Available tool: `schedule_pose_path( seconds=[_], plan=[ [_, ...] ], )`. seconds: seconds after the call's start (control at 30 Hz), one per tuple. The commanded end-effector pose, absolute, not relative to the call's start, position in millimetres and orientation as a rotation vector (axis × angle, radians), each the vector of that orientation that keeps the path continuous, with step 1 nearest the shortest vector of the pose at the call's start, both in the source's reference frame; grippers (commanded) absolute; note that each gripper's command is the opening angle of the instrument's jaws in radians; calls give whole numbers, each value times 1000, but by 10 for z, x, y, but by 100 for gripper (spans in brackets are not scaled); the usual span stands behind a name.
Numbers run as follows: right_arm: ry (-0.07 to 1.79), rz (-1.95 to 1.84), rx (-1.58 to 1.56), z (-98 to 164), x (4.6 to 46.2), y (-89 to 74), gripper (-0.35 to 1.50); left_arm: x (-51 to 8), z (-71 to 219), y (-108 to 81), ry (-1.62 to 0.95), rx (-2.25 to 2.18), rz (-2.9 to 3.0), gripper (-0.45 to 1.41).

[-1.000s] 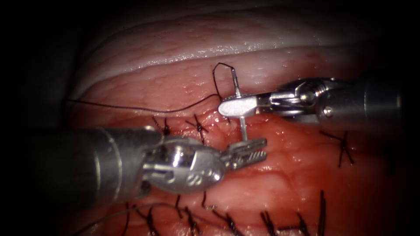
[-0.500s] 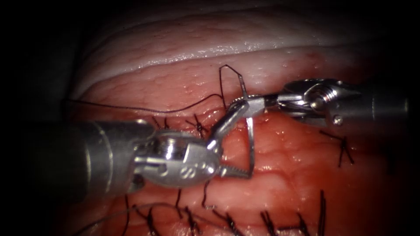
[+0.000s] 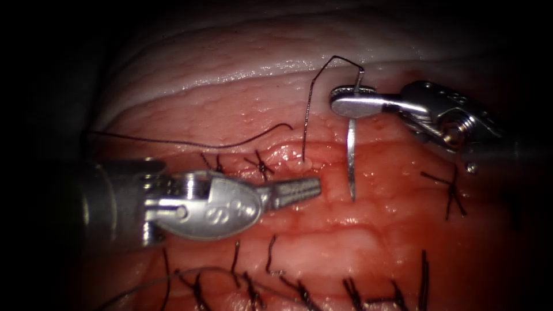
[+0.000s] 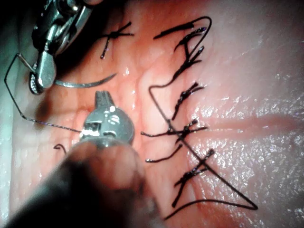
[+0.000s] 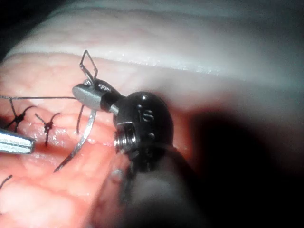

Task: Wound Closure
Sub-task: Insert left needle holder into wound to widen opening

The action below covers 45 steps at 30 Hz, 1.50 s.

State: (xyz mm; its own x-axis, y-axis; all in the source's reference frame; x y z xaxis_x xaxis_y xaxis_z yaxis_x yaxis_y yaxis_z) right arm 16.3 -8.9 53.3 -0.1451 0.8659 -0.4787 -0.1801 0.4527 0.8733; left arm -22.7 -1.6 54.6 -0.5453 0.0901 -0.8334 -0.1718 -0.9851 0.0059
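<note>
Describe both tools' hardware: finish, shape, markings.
Both are bare silver metal on thick grey cylindrical shafts. The left gripper has short serrated jaws, a rounded clevis housing with stamped characters too small to read, and a pivot pin. The right gripper has smooth, rounded paddle-like jaws from above, a slim neck, and a dark domed wrist with a screw head and engraved marks. No cables or sleeves visible.

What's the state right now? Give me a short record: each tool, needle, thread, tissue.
right tool: jaws shut on the needle near its thread end
left tool: jaws shut, holding nothing, lying over the cut
needle: out of the tissue, hanging from the right tool, point down above the cut
thread: runs from the needle's end in a loop down into the tissue beside the last stitch; a strand trails off left
tissue: finished stitches with cut ends left of the needle; red fluid along the cut
</note>
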Motion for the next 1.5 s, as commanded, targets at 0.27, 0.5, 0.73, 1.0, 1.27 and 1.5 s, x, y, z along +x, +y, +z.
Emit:
schedule_pose_path(
  seconds=[0.27,0.5,0.73,1.0,1.27,1.5],
  plan=[
    [1501,943,626,531,172,-97,-35,-234,602,-11,-114,-1174,2780,-45],
    [1515,911,608,531,179,-100,-35,-233,636,0,-237,-984,2859,-45],
    [1539,839,579,534,187,-108,-35,-228,655,18,-281,-928,2849,-45],
    [1544,797,545,534,192,-108,-35,-230,677,37,-287,-911,2824,-45],
    [1573,720,496,541,193,-100,-35,-240,694,28,-399,-879,2853,-45],
    [1615,687,468,542,193,-93,-35,-241,697,5,-548,-845,2898,-45]
  ],
)
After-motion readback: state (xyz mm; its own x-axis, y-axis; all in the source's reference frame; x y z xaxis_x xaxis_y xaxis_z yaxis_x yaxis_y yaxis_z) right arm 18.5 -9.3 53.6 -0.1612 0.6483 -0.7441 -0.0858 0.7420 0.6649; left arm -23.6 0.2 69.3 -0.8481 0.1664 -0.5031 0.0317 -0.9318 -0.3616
